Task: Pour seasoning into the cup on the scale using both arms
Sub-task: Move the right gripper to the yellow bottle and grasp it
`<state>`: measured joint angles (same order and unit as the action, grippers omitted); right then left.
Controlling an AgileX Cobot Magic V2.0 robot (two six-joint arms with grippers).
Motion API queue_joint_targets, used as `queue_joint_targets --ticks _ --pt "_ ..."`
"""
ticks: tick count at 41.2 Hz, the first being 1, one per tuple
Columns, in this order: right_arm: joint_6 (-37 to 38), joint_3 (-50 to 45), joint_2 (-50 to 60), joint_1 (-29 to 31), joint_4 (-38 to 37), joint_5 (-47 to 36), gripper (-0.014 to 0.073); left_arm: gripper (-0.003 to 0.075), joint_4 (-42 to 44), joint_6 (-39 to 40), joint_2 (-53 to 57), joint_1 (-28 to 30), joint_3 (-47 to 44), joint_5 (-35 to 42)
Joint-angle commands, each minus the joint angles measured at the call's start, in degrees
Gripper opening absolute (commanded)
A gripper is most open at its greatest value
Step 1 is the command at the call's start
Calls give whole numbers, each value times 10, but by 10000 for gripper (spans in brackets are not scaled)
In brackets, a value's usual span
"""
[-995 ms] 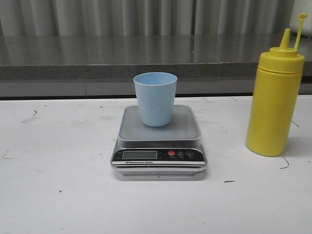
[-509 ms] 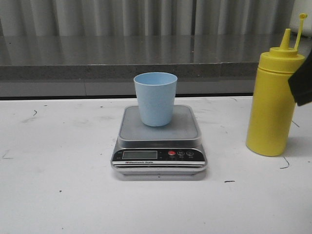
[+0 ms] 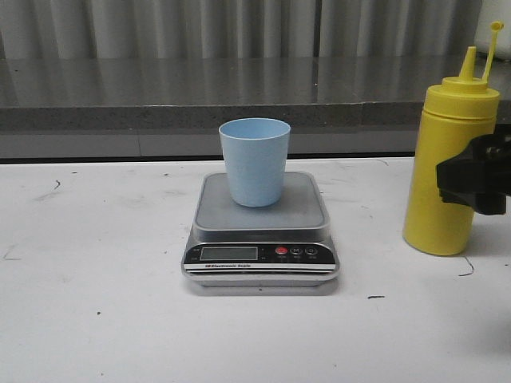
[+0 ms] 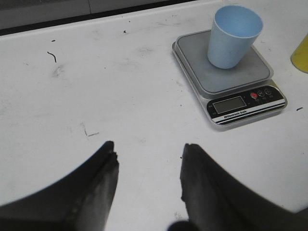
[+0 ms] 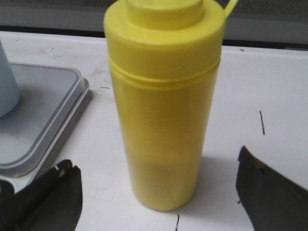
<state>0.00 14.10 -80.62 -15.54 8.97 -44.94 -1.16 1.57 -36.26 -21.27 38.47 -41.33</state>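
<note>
My right gripper (image 5: 159,192), fingers spread wide, flanked the tall yellow plastic squeeze bottle (image 3: 449,159) at three o'clock of the pale blue cup (image 3: 255,162); closing seemed next, left gripper (image 4: 148,159) apart too.

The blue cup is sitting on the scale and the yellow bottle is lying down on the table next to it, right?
Almost. The blue cup does sit on the scale, but the yellow bottle is not lying down. It stands upright on the table beside the scale, as the front view shows. The right gripper is open around it, not yet squeezing.
</note>
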Motion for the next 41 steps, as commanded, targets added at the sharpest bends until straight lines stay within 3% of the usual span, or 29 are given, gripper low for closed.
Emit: queue_joint_targets --ticks 1,10,27,32,37,41 --pt "0 11 -37 -1 -3 -140 664 313 -5 2 0 1 16 38" --pt "4 24 -133 -1 13 -252 664 313 -5 2 0 1 16 38" --pt "4 110 -238 -1 51 -263 659 313 -5 2 0 1 16 38" --pt "4 117 -245 -1 49 -261 566 313 -5 2 0 1 16 38" --pt "4 117 -245 -1 48 -271 391 313 -5 2 0 1 16 38" --pt "4 117 -236 -1 38 -272 345 313 -5 2 0 1 16 38"
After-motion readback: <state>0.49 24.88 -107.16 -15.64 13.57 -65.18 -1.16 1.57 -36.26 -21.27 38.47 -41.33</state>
